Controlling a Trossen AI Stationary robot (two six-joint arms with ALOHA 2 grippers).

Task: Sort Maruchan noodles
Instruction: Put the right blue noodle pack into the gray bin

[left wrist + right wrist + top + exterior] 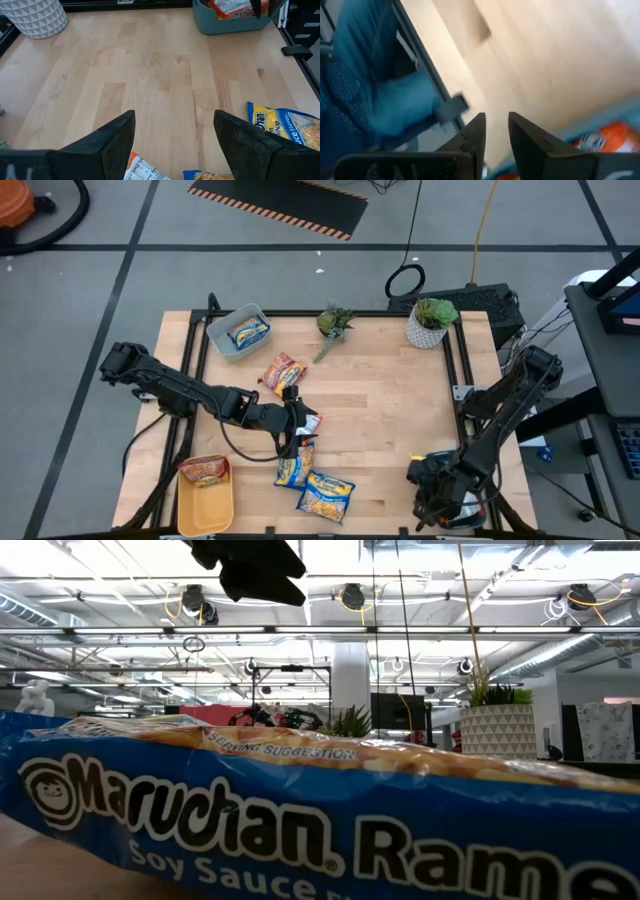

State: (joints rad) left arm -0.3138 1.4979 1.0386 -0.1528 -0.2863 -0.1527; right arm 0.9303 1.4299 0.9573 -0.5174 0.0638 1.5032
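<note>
Several Maruchan packets lie flat on the wooden table. An orange one (283, 370) is at mid table, a white-and-red one (311, 423) lies under my left gripper, and two blue-and-yellow ones (292, 469) (328, 493) sit near the front edge. My left gripper (299, 418) (174, 114) hangs open over the white-and-red packet (144, 170), a finger to either side; it does not touch the packet. My right gripper (432, 486) (496, 116), narrowly open and empty, is at the front right over the teal bin (235, 22), which holds an orange packet (607, 137).
A grey bin (238, 332) at the far left holds a blue packet. A yellow bin (205, 492) at the front left holds a red-and-yellow one. One potted plant and one loose succulent are along the far edge. A blue packet (300, 810) fills the low view.
</note>
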